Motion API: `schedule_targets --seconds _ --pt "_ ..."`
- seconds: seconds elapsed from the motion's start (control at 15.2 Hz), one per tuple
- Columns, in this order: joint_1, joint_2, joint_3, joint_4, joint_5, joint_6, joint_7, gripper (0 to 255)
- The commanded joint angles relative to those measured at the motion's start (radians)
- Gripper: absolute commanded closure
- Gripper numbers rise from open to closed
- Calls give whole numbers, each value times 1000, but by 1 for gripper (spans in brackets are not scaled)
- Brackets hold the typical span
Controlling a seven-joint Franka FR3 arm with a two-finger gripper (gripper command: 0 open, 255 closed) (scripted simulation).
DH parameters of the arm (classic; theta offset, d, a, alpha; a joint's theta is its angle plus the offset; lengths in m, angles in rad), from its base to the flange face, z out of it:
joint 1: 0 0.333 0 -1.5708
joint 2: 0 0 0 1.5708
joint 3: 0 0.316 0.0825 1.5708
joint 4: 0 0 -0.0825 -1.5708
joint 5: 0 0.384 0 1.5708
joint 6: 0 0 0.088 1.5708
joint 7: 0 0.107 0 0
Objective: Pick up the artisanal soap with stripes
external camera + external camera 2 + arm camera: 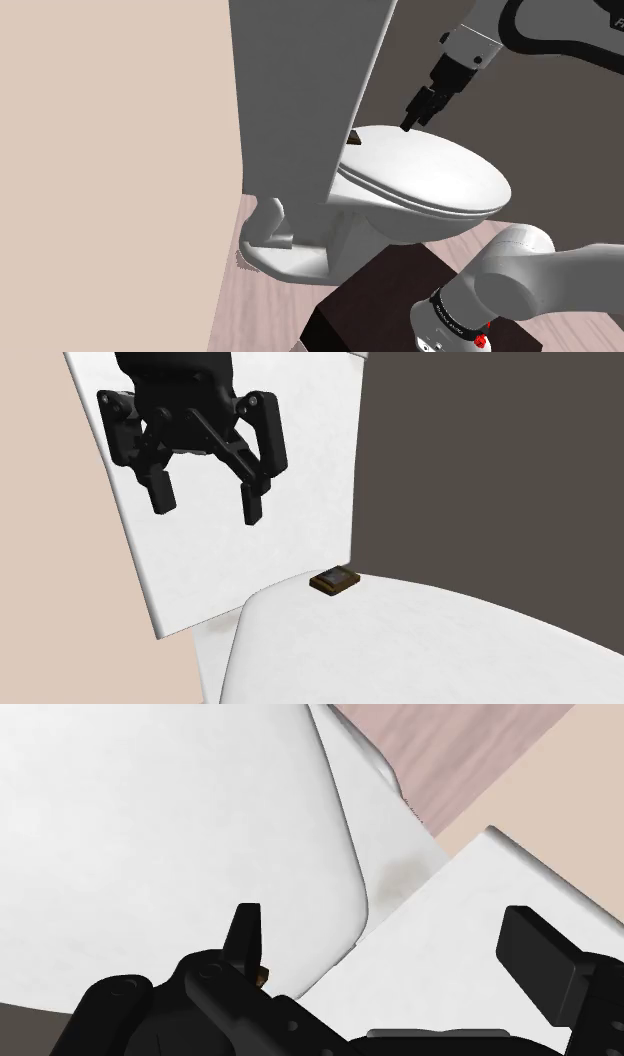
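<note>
Gripper [207, 507] hangs released, its two black fingers spread apart with nothing between them, in the upper left of the second exterior view. It is well clear of the soap, which sits lower and toward the frame's centre.

The soap [335, 581] is a small, flat, dark brown bar with a paler top. I cannot make out any stripes on it. It lies at the very back of the closed toilet lid [420, 647], just beside the foot of the white tank [300, 462], which rises behind it. In the shoulder view the bar appears as a brown sliver [354, 139] just right of centre, tucked where lid meets tank, with the gripper up and to the right of it. Around the toilet are a beige wall [110, 150] on the left, a dark wall [480, 452] on the right and a wooden floor [260, 315] along the bottom. The dark stand [370, 290] is at the lower right.

The main risk looks to be the tank. With the bar this close to it, a finger coming down on that side may strike the tank face before reaching the lid. The bar is also low, so fingers closing a little too high would probably meet over it. On a smooth, domed lid, a glancing touch could push it sideways or into the seam behind.
</note>
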Motion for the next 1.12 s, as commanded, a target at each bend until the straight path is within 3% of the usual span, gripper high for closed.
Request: schedule_targets --seconds 0.0,0.53,1.06 --pt "0 0 0 0 0 0 0 0" --pt "-44 308 -11 121 0 134 98 0" --pt "-81 619 -39 311 9 203 186 0"
